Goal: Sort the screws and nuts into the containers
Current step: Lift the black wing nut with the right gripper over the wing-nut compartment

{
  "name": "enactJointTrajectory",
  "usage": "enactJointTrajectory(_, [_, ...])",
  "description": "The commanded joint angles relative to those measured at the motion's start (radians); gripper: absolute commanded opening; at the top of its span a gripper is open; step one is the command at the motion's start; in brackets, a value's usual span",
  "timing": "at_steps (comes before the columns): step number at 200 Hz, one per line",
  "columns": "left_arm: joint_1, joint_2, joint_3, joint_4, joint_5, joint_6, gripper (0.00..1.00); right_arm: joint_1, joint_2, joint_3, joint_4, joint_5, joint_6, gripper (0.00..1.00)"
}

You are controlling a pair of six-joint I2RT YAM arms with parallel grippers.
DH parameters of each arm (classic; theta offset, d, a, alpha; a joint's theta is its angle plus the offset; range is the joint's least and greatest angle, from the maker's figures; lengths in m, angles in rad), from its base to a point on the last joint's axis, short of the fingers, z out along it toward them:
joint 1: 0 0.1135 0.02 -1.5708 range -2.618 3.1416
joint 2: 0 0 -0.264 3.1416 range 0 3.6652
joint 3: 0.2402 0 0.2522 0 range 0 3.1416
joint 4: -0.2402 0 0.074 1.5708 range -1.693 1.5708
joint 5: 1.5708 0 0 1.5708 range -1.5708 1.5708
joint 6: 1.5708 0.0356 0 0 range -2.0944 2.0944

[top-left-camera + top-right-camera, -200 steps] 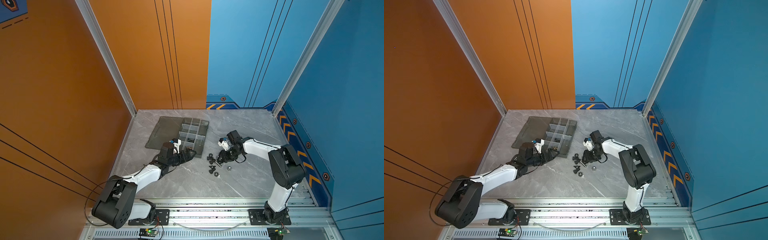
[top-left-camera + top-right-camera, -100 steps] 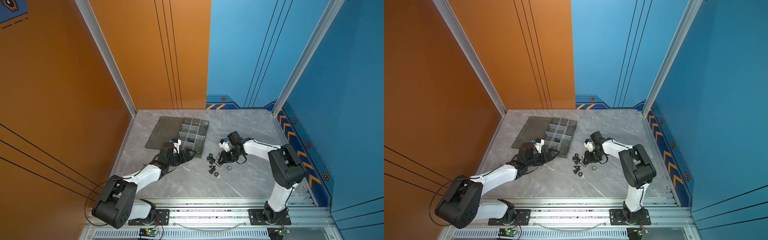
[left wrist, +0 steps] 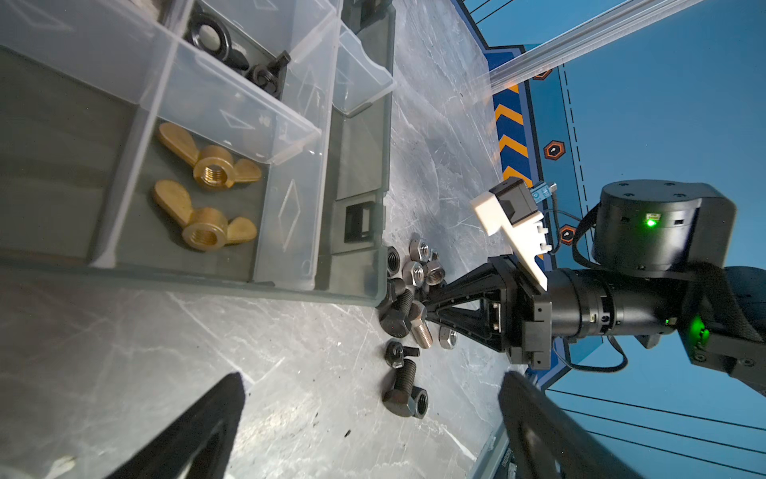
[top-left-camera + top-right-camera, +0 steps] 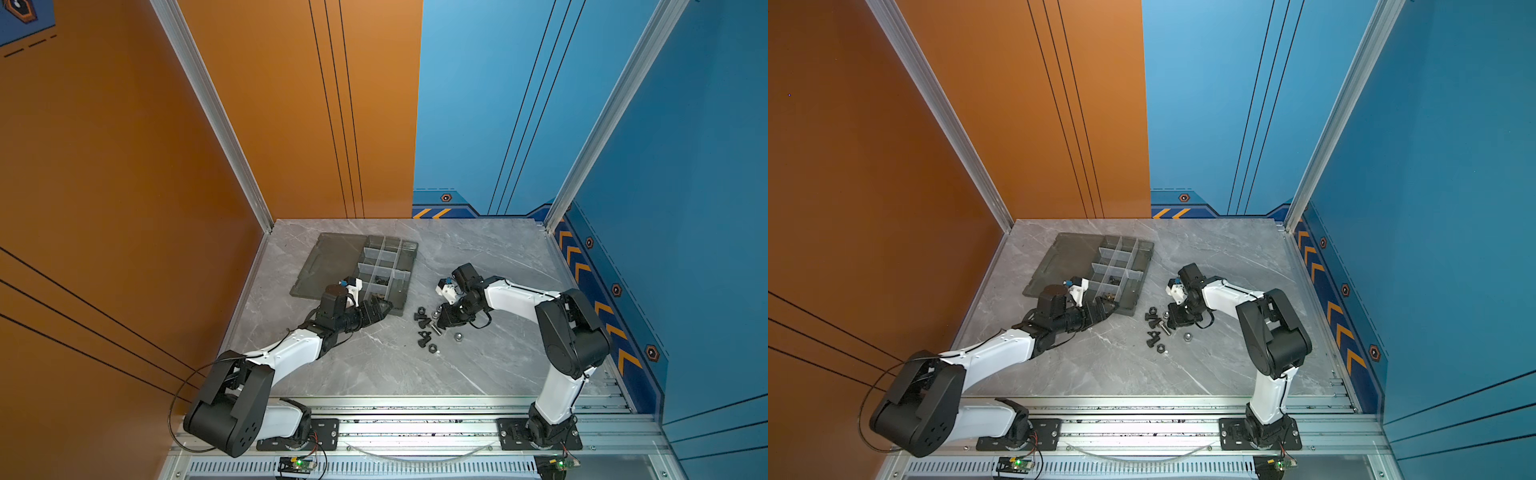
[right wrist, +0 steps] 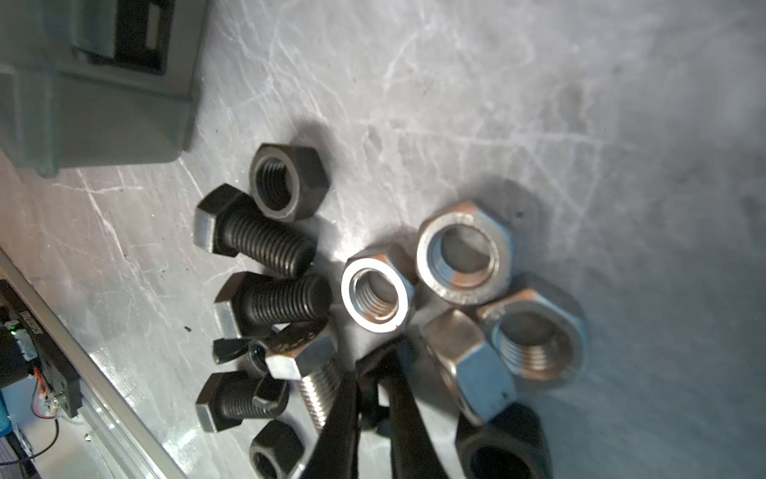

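Here, two wing nuts (image 3: 211, 166) share one cell (image 3: 136, 244); left claw (image 4: 384, 308) spread, right claw (image 5: 379, 365) closed.

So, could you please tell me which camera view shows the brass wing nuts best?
The left wrist view: both brass wing nuts lie large and sharp in one tray cell. In both top views they are at most a brassy speck; the right wrist view misses them.

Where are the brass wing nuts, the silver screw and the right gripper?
brass wing nuts (image 3: 209, 168): left wrist view, threaded hub of one of the two.
silver screw (image 5: 299, 357): right wrist view, hex head.
right gripper (image 3: 427, 309): left wrist view, between its closed fingertips.
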Motion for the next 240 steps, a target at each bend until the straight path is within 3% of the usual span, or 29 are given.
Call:
enactJointTrajectory(1, [-0.01,-0.007,0.017,0.009,-0.017,-0.004,0.98,0.005,0.017,-0.015,-0.003,0.045,-0.006,0.08])
enactJointTrajectory(24, [-0.009,-0.008,0.014,0.009,-0.016,-0.003,0.98,0.002,0.005,-0.017,-0.002,0.043,-0.006,0.0])
enactJointTrajectory(128, [0.019,-0.09,-0.036,0.046,0.007,-0.036,0.98,-0.007,-0.096,0.122,0.044,-0.055,0.013,0.0])
enactJointTrajectory(178, [0.05,-0.125,-0.063,0.058,0.022,-0.048,0.98,0.035,0.032,0.369,0.07,-0.082,0.045,0.0])
enactJointTrajectory(240, [0.088,-0.185,-0.07,-0.024,0.012,-0.026,0.98,0.098,0.293,0.694,0.076,-0.071,0.078,0.0])
